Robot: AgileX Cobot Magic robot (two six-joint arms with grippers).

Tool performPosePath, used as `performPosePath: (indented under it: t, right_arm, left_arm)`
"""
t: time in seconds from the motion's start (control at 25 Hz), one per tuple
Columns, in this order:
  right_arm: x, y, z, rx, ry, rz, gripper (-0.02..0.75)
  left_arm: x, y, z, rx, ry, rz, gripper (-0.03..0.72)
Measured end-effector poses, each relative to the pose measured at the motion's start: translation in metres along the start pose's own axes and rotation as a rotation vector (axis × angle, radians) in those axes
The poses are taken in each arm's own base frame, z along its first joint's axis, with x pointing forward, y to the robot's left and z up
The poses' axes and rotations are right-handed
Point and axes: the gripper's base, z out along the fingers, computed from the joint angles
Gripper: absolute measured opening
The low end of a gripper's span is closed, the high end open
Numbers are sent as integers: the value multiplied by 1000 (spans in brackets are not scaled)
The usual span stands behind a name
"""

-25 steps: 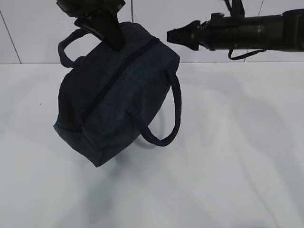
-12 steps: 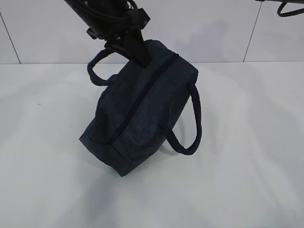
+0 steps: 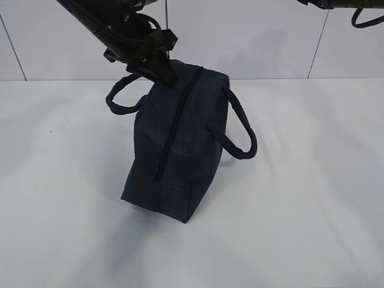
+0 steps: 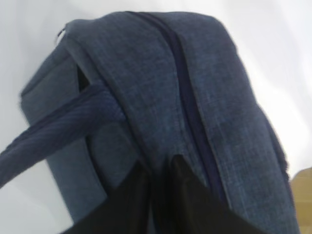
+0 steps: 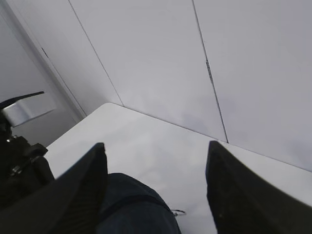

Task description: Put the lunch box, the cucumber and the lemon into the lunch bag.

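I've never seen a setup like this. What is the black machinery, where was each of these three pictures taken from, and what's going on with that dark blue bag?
The black machinery is a robot with two arms, each ending in a two-fingered hand. One picture looks at the white table from the front. The other two come from small cameras fixed on each arm's wrist, so they look along that arm's own fingers.

On the table stands a navy fabric lunch bag with two loop handles and its top zipper closed. In the front view the left hand sits at the bag's upper end. The left wrist picture shows its dark fingers pinching a fold of fabric beside the zipper.

The right hand is up in the air, fingers spread wide with nothing between them. The bag shows below it.

No food or lunch box is visible.
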Motion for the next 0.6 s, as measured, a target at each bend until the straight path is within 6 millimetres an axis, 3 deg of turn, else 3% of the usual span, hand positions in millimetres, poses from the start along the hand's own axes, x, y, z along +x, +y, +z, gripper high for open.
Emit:
performPosePath:
  t: [0.2,0.28,0.48,0.6]
  right_arm:
    - [1,0,0,-5,8,54,475]
    - [1,0,0,-4,16,88,475]
    - [-1,3,-2,-10,23,170,475]
    - [-18,15,-10,-13,5,182,475]
  left_arm:
    - [-1,21,-10,-43,-14,-20,351]
    - [-2,29,-16,-53,-27,-51,425]
    - [-4,39,-52,-85,-97,-82,475]
    - [-5,37,-82,-121,-150,-70,479]
